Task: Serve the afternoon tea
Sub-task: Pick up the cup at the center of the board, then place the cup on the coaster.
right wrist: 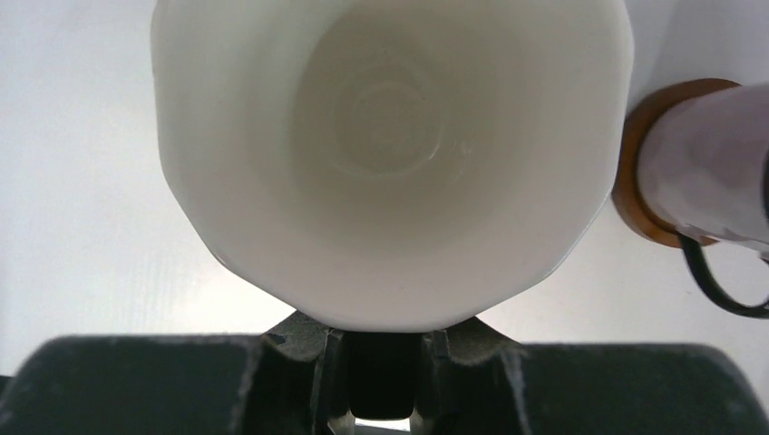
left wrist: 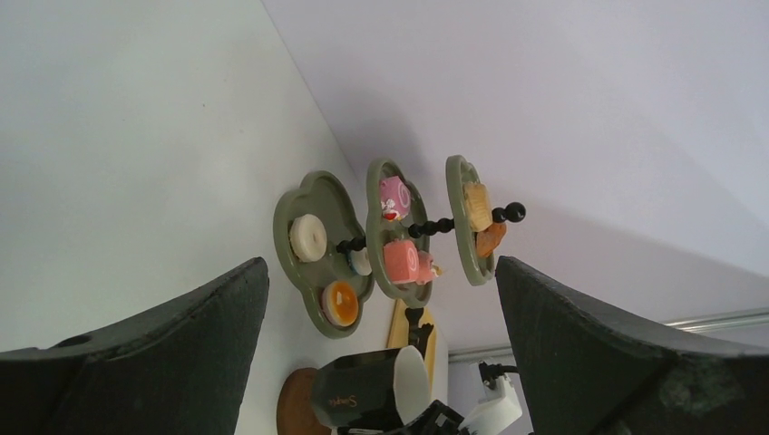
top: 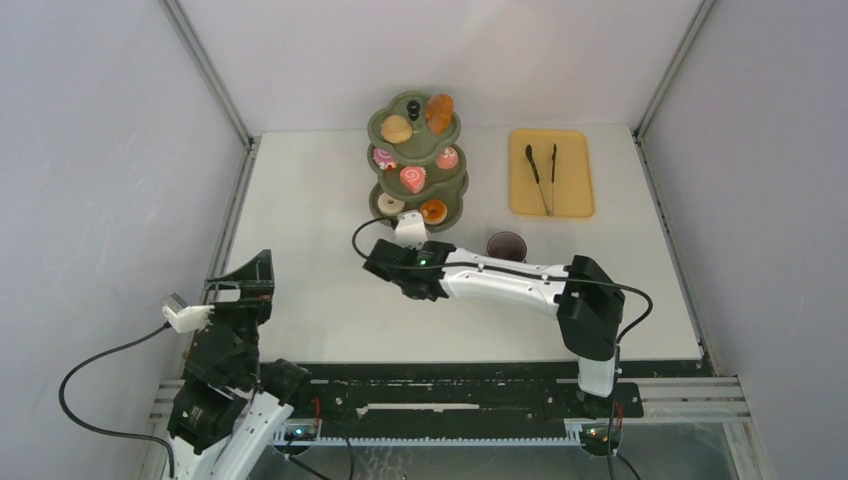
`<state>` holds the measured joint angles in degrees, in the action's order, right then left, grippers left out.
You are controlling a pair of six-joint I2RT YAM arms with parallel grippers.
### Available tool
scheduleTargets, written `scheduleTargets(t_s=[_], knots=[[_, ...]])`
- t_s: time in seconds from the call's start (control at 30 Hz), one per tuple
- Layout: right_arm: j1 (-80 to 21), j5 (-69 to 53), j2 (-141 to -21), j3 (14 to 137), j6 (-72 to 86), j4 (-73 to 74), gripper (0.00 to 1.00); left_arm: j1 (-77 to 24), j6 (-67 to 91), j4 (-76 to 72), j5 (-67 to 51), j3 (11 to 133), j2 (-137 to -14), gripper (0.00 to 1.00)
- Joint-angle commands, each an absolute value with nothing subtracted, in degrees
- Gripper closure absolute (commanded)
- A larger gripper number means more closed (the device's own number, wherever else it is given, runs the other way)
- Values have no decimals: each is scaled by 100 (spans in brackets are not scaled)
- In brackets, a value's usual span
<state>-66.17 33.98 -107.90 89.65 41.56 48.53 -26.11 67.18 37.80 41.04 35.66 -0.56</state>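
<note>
The olive-green three-tier stand point(top: 372, 128) stands at the back centre, with buns point(top: 397, 129) on the top tier, pink swirl cakes point(top: 413, 179) in the middle and donuts point(top: 390, 204) at the bottom. It also shows in the left wrist view point(left wrist: 295, 204). My right gripper point(top: 397, 264) is just in front of the stand, shut on the handle of a dark cup with a white inside point(right wrist: 390, 145), held upright. A second brown cup point(top: 506, 245) stands on its saucer point(right wrist: 635, 172) to the right. My left gripper point(top: 240, 282) is open and empty at the near left.
A flat orange-yellow tray point(top: 575, 170) holding black tongs point(top: 541, 175) lies at the back right. Grey walls and metal frame posts close in the table on the left, back and right. The right arm stretches across the table's middle.
</note>
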Motion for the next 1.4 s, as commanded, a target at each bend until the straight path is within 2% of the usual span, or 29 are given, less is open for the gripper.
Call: scheduleTargets(t_s=[0.0,0.27,1.37], knots=[[-6390,3815,-10149,8688,4294,4616,100,-2591,6532,3380,3854,3477,-297,0],[-6084,3644,-9954,8193,4381,4509,100,-2592,6522,3202,3718,3420,-518,0],[-5687,3005,-10160,7638,4395,3754,100,-2586,6540,3154,3700,3279,-559,0]])
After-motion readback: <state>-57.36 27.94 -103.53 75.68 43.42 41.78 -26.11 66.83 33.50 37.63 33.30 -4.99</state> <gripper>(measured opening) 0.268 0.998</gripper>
